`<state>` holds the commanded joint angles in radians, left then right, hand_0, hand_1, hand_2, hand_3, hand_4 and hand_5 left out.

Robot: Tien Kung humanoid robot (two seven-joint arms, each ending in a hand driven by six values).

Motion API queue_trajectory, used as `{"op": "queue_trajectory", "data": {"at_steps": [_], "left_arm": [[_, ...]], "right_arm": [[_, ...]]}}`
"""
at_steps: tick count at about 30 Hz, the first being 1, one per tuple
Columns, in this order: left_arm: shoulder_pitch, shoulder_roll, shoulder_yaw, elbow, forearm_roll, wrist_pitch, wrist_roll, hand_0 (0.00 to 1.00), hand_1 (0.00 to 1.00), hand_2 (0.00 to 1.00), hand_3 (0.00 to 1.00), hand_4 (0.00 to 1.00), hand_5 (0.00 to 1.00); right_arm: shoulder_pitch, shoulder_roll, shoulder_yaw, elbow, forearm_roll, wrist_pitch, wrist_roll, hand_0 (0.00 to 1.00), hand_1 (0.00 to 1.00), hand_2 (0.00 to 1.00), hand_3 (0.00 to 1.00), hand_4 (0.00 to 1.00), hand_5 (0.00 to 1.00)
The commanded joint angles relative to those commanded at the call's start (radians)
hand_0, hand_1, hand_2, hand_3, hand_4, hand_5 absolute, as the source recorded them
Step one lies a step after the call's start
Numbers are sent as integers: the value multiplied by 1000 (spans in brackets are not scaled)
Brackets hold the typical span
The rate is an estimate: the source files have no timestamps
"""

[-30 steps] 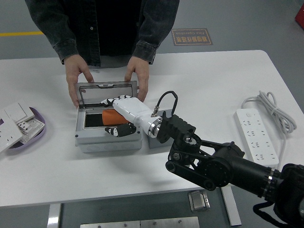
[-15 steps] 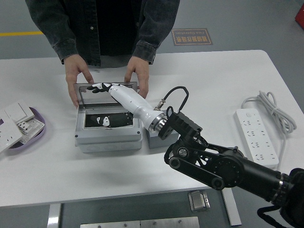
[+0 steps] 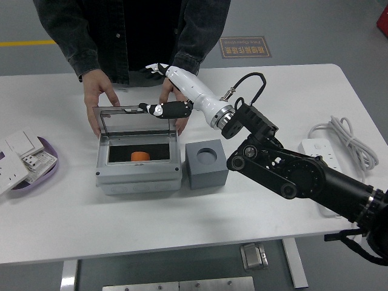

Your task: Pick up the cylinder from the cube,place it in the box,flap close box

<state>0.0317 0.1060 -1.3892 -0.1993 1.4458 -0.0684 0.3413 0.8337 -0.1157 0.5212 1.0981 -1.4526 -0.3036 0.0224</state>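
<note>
The glossy white right hand hovers with fingers spread, holding nothing; below it, the orange cylinder lies inside the grey box.

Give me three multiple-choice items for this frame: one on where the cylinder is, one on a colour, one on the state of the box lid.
1. Where is the cylinder?
A. In the cube's hollow
B. Inside the box
C. In the robot's hand

2. What colour is the cube?
A. Grey
B. Orange
C. White

3. How is the box lid?
A. Shut flat
B. Taken off and lying on the table
C. Standing open

Answers:
1 B, the orange cylinder lies inside the box.
2 A, the cube beside the box is grey and its round hollow is empty.
3 C, the lid stands upright at the back of the box, with the right hand open at its top edge and a person's hands behind it.
</note>
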Motion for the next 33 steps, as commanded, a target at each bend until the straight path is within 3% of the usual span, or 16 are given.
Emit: {"op": "queue_trajectory", "data": {"at_steps": [5,11,24,27,33], "left_arm": [[1,0,3,0,-2,0,0,612,611,564,597,656,213],[-1,0,5,2,-1,-1,-3,612,611,564,597,655,213],[4,-2,62,12,-60,2,-27,612,611,564,597,655,212],[10,-2,68,12,-69,4,-28,612,611,564,597,655,212],[19,0,70,10,-76,8,-24,612,611,564,597,656,214]], "right_arm": [[-2,3,-37,-29,5,3,2,824,724,719,769,811,321],[-15,-2,-73,-11,-3,4,3,820,721,719,768,812,321],[-117,-101,-108,215,-71,-8,-29,796,712,714,765,804,337],[-158,-109,-123,257,-100,-6,-52,796,712,714,765,804,337],[-208,-93,-128,267,-98,-7,-53,782,704,711,765,791,342]]}}
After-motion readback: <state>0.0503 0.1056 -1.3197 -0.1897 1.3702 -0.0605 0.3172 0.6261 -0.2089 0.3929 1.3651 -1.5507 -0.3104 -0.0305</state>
